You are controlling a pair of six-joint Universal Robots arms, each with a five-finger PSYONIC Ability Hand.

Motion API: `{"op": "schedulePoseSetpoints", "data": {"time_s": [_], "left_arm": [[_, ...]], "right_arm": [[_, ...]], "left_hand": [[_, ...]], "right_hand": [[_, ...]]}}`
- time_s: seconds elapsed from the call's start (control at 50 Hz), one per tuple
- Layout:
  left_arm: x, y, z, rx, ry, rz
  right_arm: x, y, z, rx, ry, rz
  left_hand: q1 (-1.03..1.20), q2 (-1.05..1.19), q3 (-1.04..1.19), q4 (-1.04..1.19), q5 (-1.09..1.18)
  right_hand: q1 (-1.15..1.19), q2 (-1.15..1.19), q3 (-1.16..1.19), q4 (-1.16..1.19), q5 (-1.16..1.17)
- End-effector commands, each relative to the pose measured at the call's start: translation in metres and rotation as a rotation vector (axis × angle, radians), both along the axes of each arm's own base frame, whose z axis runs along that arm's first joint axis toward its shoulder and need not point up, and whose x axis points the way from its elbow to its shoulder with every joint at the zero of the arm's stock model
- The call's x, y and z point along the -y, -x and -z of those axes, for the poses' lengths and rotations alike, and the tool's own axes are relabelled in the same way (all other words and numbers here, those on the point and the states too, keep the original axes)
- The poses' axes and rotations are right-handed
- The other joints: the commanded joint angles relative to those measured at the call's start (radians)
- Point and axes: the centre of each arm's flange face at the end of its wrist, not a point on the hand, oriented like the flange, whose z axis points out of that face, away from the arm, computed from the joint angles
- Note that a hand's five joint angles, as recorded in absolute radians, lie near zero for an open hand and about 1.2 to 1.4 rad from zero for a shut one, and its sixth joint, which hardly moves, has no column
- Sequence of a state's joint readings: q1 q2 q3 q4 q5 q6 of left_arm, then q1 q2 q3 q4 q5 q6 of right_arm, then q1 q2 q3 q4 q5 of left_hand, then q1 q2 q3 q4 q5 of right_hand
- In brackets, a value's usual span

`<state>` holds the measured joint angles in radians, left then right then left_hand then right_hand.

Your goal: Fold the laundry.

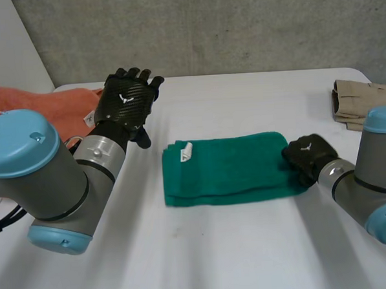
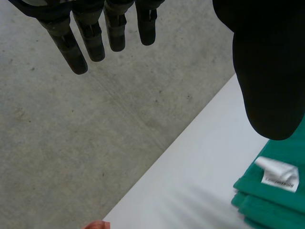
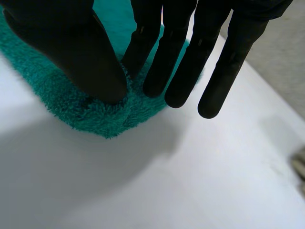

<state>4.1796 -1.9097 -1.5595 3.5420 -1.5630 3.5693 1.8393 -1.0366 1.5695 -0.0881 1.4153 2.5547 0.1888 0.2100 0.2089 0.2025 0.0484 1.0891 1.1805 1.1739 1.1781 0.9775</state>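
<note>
A folded rectangular green terry towel (image 1: 233,171) is lying in the middle of the flat white table (image 1: 205,260), with its small white fabric label (image 1: 185,152) sitting at the end nearer the left arm; the right hand (image 1: 308,156) is resting on the towel's opposite end, and in its wrist view the thumb (image 3: 81,62) and the nearest finger are pinching a ridge of the pile at a corner, while the other fingers (image 3: 221,71) are reaching straight out past the towel's edge; the left hand (image 1: 127,99) is hovering above the table, apart from the towel, with fingers straight and grasping nothing; a crumpled orange terry cloth (image 1: 48,107) is lying beside the left arm at the table's far edge; a folded beige garment (image 1: 359,100) is sitting near the far edge on the right arm's side; a grey concrete surface (image 1: 238,25) is showing beyond the table.
</note>
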Motion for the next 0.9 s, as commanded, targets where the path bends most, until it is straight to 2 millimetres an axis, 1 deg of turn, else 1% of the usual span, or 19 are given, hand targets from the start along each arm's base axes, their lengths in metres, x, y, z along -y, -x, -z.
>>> {"op": "schedulePoseSetpoints", "data": {"time_s": [0.02,0.04,0.06,0.1,0.14,0.16,0.2,0.22,0.32,0.38,0.42,0.46,0.52,0.54,0.58,0.6,0.68,0.78,0.9], "left_arm": [[-0.002,0.000,-0.002,-0.002,0.003,-0.001],[-0.002,0.000,-0.003,-0.004,0.004,-0.001],[-0.002,0.000,-0.004,-0.004,0.006,-0.001],[-0.002,0.000,-0.004,-0.003,0.008,-0.002],[-0.003,0.000,-0.005,-0.004,0.009,-0.002],[-0.003,-0.001,-0.006,-0.005,0.010,-0.004],[-0.003,-0.002,-0.008,-0.007,0.014,-0.008],[-0.003,-0.003,-0.009,-0.010,0.016,-0.013],[-0.001,-0.006,-0.009,-0.017,0.012,-0.035],[0.000,-0.007,-0.011,-0.031,0.010,-0.046],[0.002,-0.007,-0.013,-0.055,0.009,-0.055],[0.004,-0.005,-0.016,-0.075,0.011,-0.057],[0.010,-0.001,-0.025,-0.123,0.018,-0.053],[0.011,0.001,-0.025,-0.134,0.013,-0.050],[0.016,0.008,-0.019,-0.162,-0.018,-0.038],[0.016,0.012,-0.017,-0.169,-0.034,-0.029],[0.005,0.038,-0.008,-0.195,-0.128,0.040],[0.002,0.064,0.020,-0.190,-0.287,0.078],[0.002,0.082,0.062,-0.117,-0.402,0.081]], "right_arm": [[0.023,-0.007,-0.024,-0.017,0.208,0.044],[0.022,-0.014,-0.031,-0.007,0.242,0.028],[0.015,-0.035,-0.046,0.024,0.310,-0.029],[0.003,-0.059,-0.062,0.067,0.374,-0.096],[-0.018,-0.091,-0.072,0.106,0.413,-0.204],[-0.025,-0.100,-0.072,0.110,0.421,-0.240],[-0.037,-0.113,-0.066,0.117,0.407,-0.311],[-0.052,-0.128,-0.051,0.118,0.371,-0.405],[-0.095,-0.154,-0.003,0.099,0.226,-0.660],[-0.098,-0.155,0.009,0.080,0.154,-0.670],[-0.098,-0.154,0.005,0.083,0.142,-0.655],[-0.093,-0.154,-0.004,0.123,0.129,-0.598],[-0.078,-0.150,-0.019,0.208,0.123,-0.494],[-0.060,-0.140,-0.032,0.275,0.124,-0.395],[-0.043,-0.127,-0.046,0.350,0.112,-0.304],[-0.032,-0.115,-0.060,0.426,0.102,-0.234],[-0.020,-0.098,-0.083,0.573,0.040,-0.145],[-0.005,-0.081,-0.078,0.545,-0.018,-0.048],[0.011,-0.073,-0.055,0.479,-0.106,0.041]], "left_hand": [[-0.014,-0.036,-0.034,-0.028,-0.048],[-0.014,-0.036,-0.034,-0.028,-0.048],[-0.014,-0.036,-0.034,-0.028,-0.048],[-0.014,-0.036,-0.034,-0.028,-0.048],[-0.014,-0.036,-0.034,-0.028,-0.048],[-0.014,-0.036,-0.034,-0.028,-0.048],[-0.014,-0.036,-0.034,-0.028,-0.048],[-0.014,-0.036,-0.034,-0.028,-0.048],[-0.014,-0.036,-0.034,-0.028,-0.048],[-0.014,-0.036,-0.034,-0.028,-0.048],[-0.014,-0.036,-0.034,-0.028,-0.048],[-0.014,-0.036,-0.034,-0.028,-0.048],[-0.014,-0.036,-0.034,-0.028,-0.048],[-0.014,-0.036,-0.034,-0.028,-0.048],[-0.014,-0.036,-0.034,-0.028,-0.048],[-0.014,-0.036,-0.034,-0.028,-0.048],[-0.014,-0.036,-0.034,-0.028,-0.048],[-0.014,-0.036,-0.034,-0.028,-0.048],[0.001,-0.020,-0.019,-0.013,-0.033]], "right_hand": [[0.307,0.216,0.222,0.218,0.244],[0.307,0.216,0.222,0.218,0.244],[0.307,0.216,0.222,0.218,0.244],[0.307,0.216,0.222,0.218,0.244],[0.307,0.216,0.222,0.218,0.244],[0.307,0.216,0.222,0.218,0.244],[0.307,0.216,0.222,0.218,0.244],[0.307,0.216,0.222,0.218,0.244],[0.307,0.216,0.222,0.218,0.244],[0.307,0.216,0.222,0.218,0.244],[-0.191,-0.282,-0.276,-0.280,-0.254],[-0.915,-1.006,-0.999,-1.004,-0.977],[-0.915,-1.006,-0.999,-1.004,-0.977],[-0.915,-1.006,-0.999,-1.004,-0.977],[-0.915,-1.006,-0.999,-1.004,-0.977],[-0.915,-1.006,-0.999,-1.004,-0.977],[-0.915,-1.006,-0.999,-1.004,-0.977],[-0.915,-1.006,-0.999,-1.004,-0.977],[-0.915,-1.006,-0.999,-1.004,-0.977]]}}
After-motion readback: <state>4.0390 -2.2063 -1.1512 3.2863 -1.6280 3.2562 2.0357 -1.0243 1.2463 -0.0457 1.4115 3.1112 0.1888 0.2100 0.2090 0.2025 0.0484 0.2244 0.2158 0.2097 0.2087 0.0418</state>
